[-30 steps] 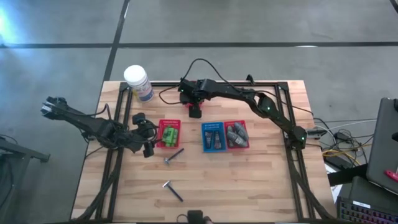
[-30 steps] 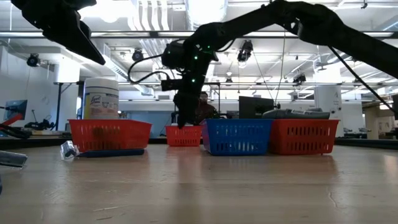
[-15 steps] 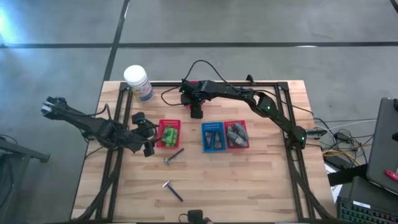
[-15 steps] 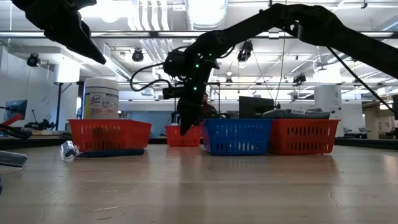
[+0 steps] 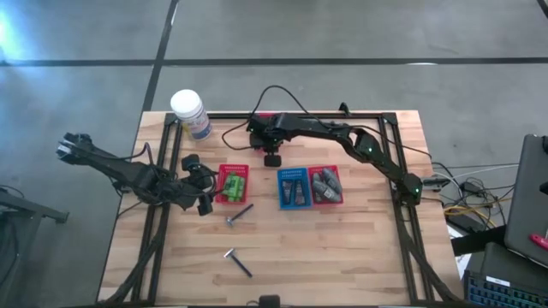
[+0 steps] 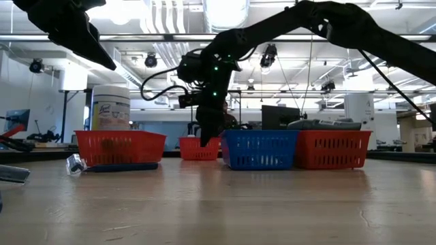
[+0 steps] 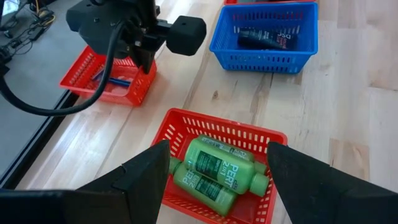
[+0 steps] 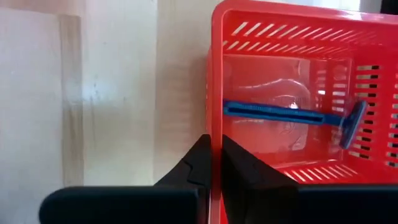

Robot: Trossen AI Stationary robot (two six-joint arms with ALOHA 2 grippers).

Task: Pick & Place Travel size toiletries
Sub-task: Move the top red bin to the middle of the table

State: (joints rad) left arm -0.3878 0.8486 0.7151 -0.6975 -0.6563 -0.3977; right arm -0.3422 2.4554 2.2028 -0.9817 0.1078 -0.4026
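We see the toiletries sorted across small mesh baskets on the counter (image 5: 342,248), pale wood planks with a dark frame on top. Green bottles (image 7: 214,169) lie side by side in a red basket (image 5: 231,184) left of centre. Dark flat tubes (image 5: 294,188) fill the blue basket (image 5: 293,187); grey oval bottles (image 5: 325,183) fill the red basket touching it (image 5: 326,185). One blue razor (image 8: 292,114) lies in a far red basket (image 8: 286,93). Two more razors are loose on the counter: one (image 5: 239,213) just beside the green-bottle basket, one (image 5: 237,263) nearer the front edge.

A large white jar (image 5: 189,112) stands at the far left corner.

Right gripper (image 5: 272,157) sits just beside the far basket; in its wrist view we see its jaws closed on the basket's rim. Left gripper (image 5: 203,195) hovers beside the green-bottle basket, jaws spread wide and empty.

Only the wrist views show the razor inside the far basket; from above the arm covers it. Only the low view shows the room: a workshop hall, ceiling lights, monitors. The high view shows grey floor round the counter and cables to the right.
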